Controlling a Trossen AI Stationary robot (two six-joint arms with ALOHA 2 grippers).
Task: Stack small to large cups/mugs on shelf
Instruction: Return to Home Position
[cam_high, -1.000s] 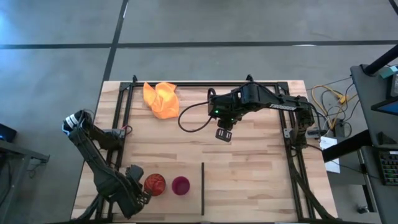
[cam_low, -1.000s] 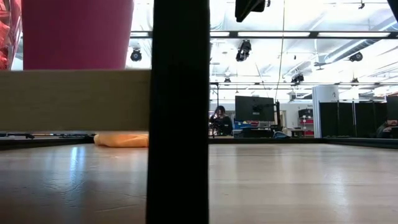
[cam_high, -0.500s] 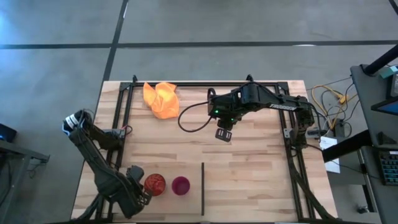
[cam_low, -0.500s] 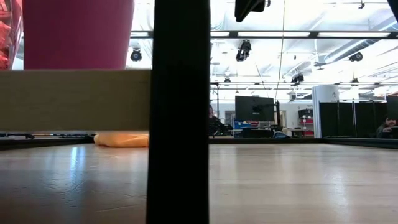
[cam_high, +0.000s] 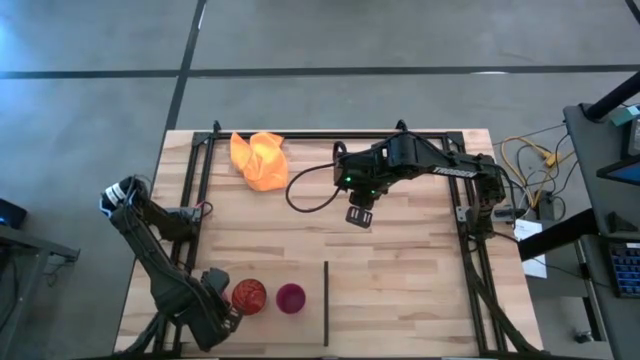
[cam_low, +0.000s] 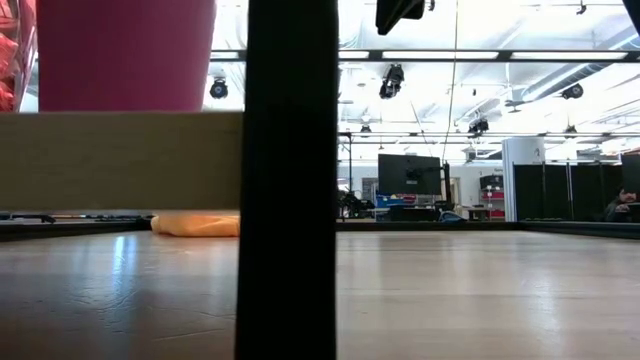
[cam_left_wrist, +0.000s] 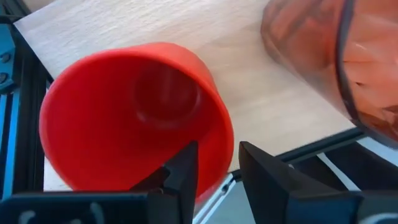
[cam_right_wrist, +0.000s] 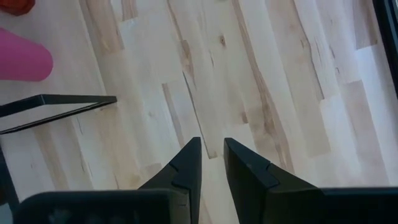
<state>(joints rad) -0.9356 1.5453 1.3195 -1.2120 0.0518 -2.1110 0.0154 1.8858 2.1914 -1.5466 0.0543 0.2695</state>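
My left gripper (cam_high: 226, 316) is at the table's near left, part open at the red mug (cam_left_wrist: 137, 118). In the high view the gripper hides most of the mug. The see-through orange tumbler (cam_high: 250, 296) stands right beside it and also shows in the left wrist view (cam_left_wrist: 317, 56). The magenta cup (cam_high: 290, 298) stands upright on the shelf's wooden board (cam_low: 120, 160), right of the tumbler. My right gripper (cam_high: 358, 215) hangs slightly open and empty above the table's middle. My left gripper is part open around the red mug's rim wall (cam_left_wrist: 221, 155), one finger (cam_left_wrist: 181, 174) inside the mug and the other (cam_left_wrist: 267, 180) outside. The mug's mouth faces the wrist camera. I cannot tell whether the mug is lifted clear.
The shelf's dark post (cam_low: 290, 200) stands right of the magenta cup and shows as a dark line in the high view (cam_high: 326, 315). A yellow-orange cloth (cam_high: 260, 160) lies at the far left. Dark frame rails (cam_high: 195, 190) run along the table's sides.
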